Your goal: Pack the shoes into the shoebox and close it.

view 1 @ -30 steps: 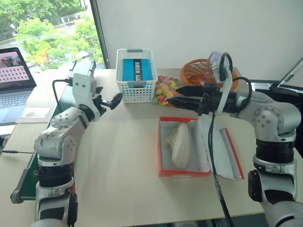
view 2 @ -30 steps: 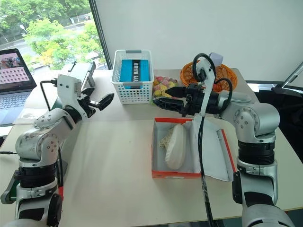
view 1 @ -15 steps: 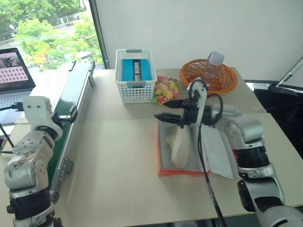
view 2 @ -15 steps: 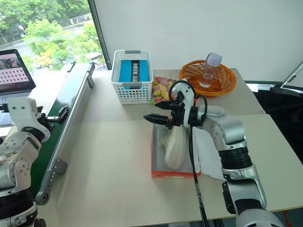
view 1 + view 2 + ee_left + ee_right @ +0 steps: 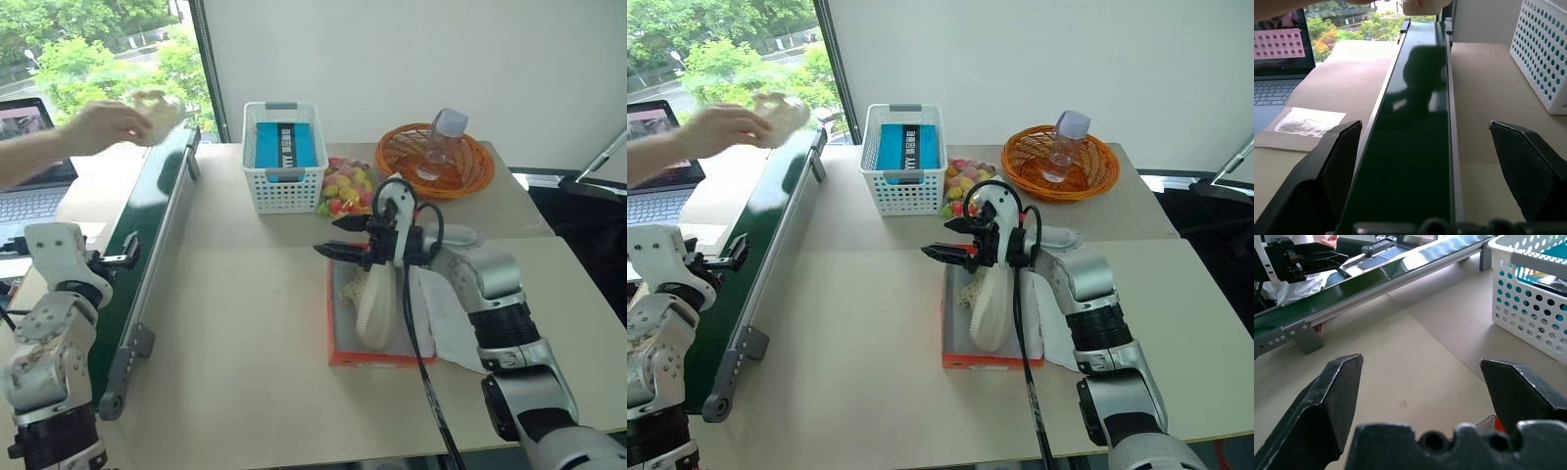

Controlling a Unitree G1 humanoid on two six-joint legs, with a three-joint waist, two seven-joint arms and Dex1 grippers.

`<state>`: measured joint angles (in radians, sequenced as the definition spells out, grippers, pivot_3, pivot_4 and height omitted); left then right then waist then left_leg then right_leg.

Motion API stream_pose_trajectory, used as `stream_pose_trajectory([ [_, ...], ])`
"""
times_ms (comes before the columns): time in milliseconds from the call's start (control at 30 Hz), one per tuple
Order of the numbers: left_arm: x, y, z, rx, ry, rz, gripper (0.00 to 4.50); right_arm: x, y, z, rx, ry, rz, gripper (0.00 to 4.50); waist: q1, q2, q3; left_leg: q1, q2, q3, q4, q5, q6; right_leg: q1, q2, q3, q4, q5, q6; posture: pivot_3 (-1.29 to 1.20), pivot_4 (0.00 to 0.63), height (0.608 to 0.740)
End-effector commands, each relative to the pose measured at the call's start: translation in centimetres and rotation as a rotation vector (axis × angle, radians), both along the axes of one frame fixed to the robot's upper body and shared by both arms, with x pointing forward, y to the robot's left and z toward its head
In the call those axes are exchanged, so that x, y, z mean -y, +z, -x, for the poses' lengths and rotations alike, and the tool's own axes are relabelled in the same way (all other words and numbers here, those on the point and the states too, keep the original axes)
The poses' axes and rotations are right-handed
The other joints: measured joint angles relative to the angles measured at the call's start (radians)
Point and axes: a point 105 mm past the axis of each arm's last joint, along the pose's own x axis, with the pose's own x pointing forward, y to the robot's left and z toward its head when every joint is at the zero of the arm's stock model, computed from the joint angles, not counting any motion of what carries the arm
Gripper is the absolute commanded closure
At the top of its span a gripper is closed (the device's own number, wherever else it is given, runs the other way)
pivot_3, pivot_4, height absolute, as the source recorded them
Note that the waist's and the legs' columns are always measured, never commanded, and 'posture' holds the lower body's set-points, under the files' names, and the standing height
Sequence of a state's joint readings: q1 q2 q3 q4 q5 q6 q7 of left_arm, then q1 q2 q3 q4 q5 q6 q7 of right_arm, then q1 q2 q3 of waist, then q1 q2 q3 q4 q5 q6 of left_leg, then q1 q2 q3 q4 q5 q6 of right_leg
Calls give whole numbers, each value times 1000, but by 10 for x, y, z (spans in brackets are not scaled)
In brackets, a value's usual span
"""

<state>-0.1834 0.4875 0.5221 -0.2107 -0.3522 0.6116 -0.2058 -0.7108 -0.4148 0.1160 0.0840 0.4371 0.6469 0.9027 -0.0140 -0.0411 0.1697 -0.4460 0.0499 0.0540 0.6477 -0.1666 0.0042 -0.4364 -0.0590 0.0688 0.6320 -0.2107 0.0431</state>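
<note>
Cream knit sneaker w/ pale sole lies in the flat red-orange cardboard shoebox on the table, long axis running front-to-back along the box, resting on white tissue paper that spills over the box's right side. The second cream sneaker is in a person's hand, up at the far end of the long dark-green conveyor belt, well apart from the box.

Right claw: jaws wide, holding nothing, pointing roughly level toward the robot's left. It hangs over the box's far-left corner, just above the packed shoe's far end. Right forearm crosses over the box from the right.

Left claw: jaws wide, empty, low at the near part of the belt, aimed along the belt; from its wrist cam the belt runs straight away between the fingers toward the held shoe at the far end.

Judgement: the coming move turns on shoe no. 2. It lies ahead of the left claw along the belt line, so left arm is the nearer one; right arm is placed at the box, not the belt. Left arm pose looks like waiting for the shoe to come to it. Packing approx. half done; lid lies open at the box's right side, box not closed.

Nearby, not involved: white plastic lattice basket, orange wicker bowl.
</note>
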Motion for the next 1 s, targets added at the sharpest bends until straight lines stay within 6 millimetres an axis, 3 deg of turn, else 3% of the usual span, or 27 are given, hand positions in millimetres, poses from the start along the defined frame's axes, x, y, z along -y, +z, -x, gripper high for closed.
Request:
stream_pose_trajectory([
  [33, 6, 13, -9, 49, -12, -29, 21, 0, 15, 4, 64, -6, -20, 0, 0, 0, 0, 0, 0, 0, 0, 0, 0, 0, 0, 0, 0, 0, 0, 0, 150, 740],
  [300, 9, 21, -25, 66, -34, -31, 21, 3, 17, 4, 71, -38, -29, 0, -3, 0, 0, 0, 0, 0, 0, 0, 0, 0, 0, 0, 0, 0, 0, 0, 150, 740],
  [533, -23, 28, -24, 66, 21, -80, 21, -6, 19, 7, 70, -21, -42, 0, -7, 0, 0, 0, 0, 0, 0, 0, 0, 0, 0, 0, 0, 0, 0, 0, 150, 740],
  [700, -37, 21, -26, 38, 29, -87, 21, -7, 20, 7, 68, -18, -45, 0, -5, 0, 0, 0, 0, 1, 0, 0, 0, 0, 0, 0, 0, 0, 0, 0, 150, 740],
  [1000, -27, 5, -37, 8, -63, -45, 21, -5, 21, 8, 60, -12, -41, 0, -2, 0, 0, 0, 0, 1, -1, 0, 0, 0, 0, 0, 0, 0, 0, 0, 150, 740],
])
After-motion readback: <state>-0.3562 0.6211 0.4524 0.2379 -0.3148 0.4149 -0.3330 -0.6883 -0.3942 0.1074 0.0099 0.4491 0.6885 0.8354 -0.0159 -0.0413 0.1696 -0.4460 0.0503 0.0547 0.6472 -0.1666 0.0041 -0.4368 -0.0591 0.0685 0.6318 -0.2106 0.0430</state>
